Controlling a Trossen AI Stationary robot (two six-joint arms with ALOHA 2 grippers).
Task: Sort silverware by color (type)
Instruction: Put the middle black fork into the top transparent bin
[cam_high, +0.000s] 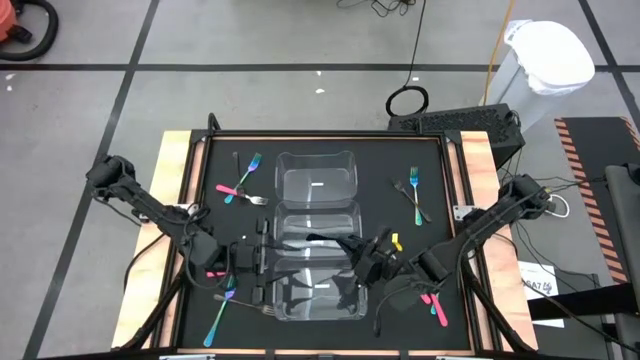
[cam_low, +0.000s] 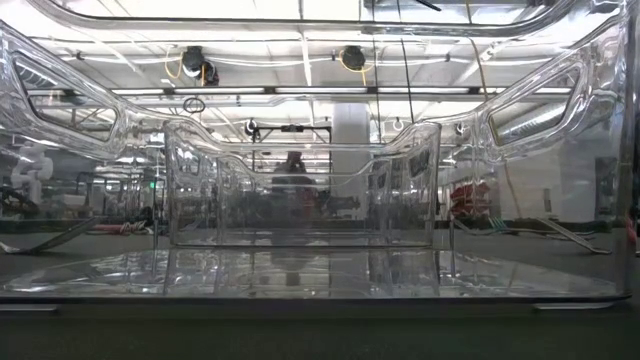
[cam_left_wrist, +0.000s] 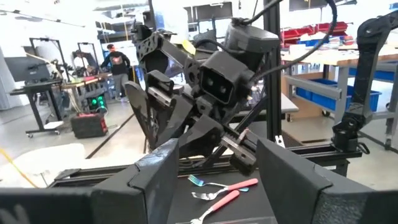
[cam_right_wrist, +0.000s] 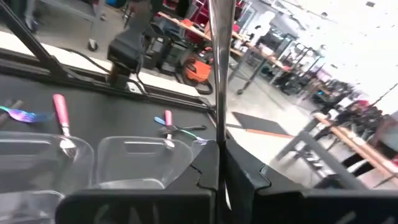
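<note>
My right gripper (cam_high: 357, 254) is raised over the near clear containers (cam_high: 316, 285) and is shut on a dark grey fork (cam_high: 324, 240). My left gripper (cam_high: 264, 262) faces it from the table's left, fingers open (cam_left_wrist: 214, 183) with nothing between them. Other silverware lies flat on the black mat. Pink and teal forks (cam_high: 240, 190) are at the far left. Teal and grey forks (cam_high: 412, 192) are at the far right. Pink forks (cam_high: 435, 305) are near right, and a teal fork (cam_high: 220, 320) is near left. My right gripper pinches the dark grey fork by its thin shaft (cam_right_wrist: 217, 134) between its two shut fingers. The fingers come about level from the table's right. The fork sticks out past the fingertips toward my left gripper, clear of the containers and the mat.
Three clear containers stand in a row down the mat's middle: far (cam_high: 316, 178), middle (cam_high: 316, 225) and near. Wooden rails (cam_high: 180, 170) edge the table. The low view looks through a container wall (cam_low: 300, 190). People stand in the room behind.
</note>
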